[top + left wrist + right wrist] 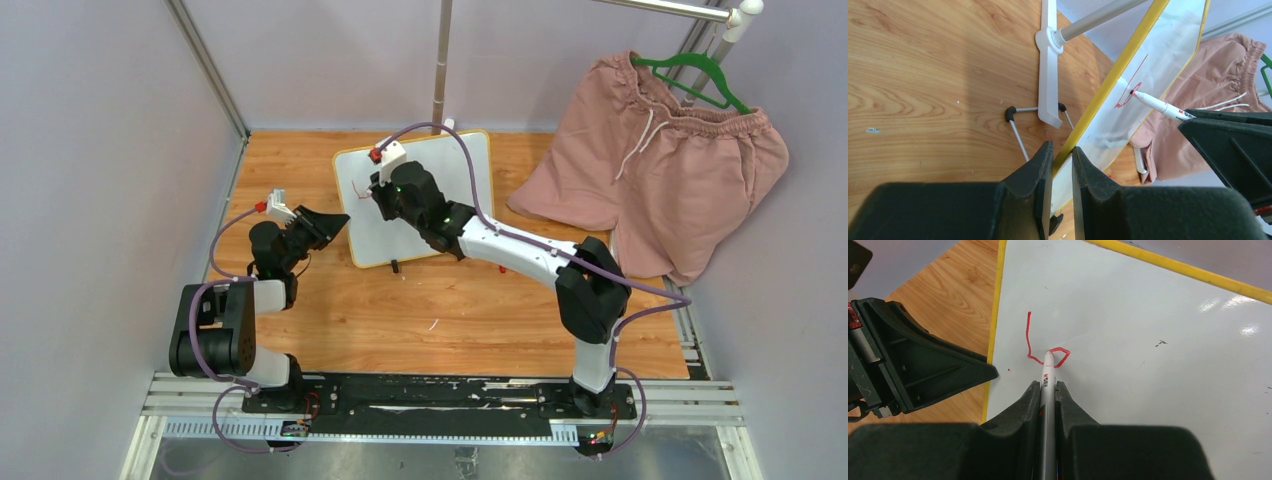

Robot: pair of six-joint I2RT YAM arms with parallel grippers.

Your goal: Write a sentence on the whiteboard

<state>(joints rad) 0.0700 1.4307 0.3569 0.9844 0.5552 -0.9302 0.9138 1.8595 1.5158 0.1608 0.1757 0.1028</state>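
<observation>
The whiteboard (425, 215), white with a yellow frame, stands tilted on the wooden table. My left gripper (335, 222) is shut on its left edge; the left wrist view shows the yellow frame (1098, 102) between my jaws (1062, 160). My right gripper (378, 190) is shut on a white marker (1047, 385) whose red tip touches the board (1148, 365). The sentence (1040, 350) is partial: a red stroke and a small loop, also seen in the left wrist view (1128, 92).
Pink shorts (660, 170) on a green hanger (700, 75) hang at the back right. A metal pole (440, 60) on a white base (1048, 75) stands behind the board. Grey walls close in left and right.
</observation>
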